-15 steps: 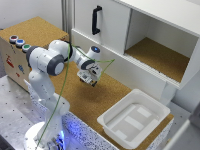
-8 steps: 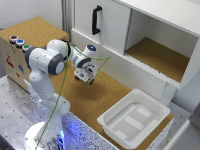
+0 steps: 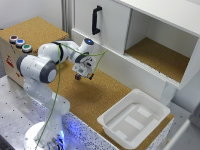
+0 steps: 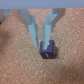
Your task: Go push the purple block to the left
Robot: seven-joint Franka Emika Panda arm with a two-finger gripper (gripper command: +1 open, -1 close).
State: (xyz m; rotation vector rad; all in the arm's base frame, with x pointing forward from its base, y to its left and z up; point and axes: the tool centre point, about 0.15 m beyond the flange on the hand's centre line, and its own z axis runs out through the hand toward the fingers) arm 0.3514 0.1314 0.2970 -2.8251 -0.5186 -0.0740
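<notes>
The purple block is a small dark cube on the cork table top, seen in the wrist view. It lies just past the tip of one of my light blue fingers there, but well below it. My gripper points down at the cork with a narrow gap between the fingertips and nothing held. In the exterior view my gripper hangs over the cork table, in front of the white cabinet. The block shows below it there.
A white tray stands on the table at the exterior view's right. The white cabinet has a sliding door with a black handle and an open shelf. A box with coloured buttons stands at the exterior view's left.
My gripper has moved a little toward the exterior view's left, rising higher over the cork.
</notes>
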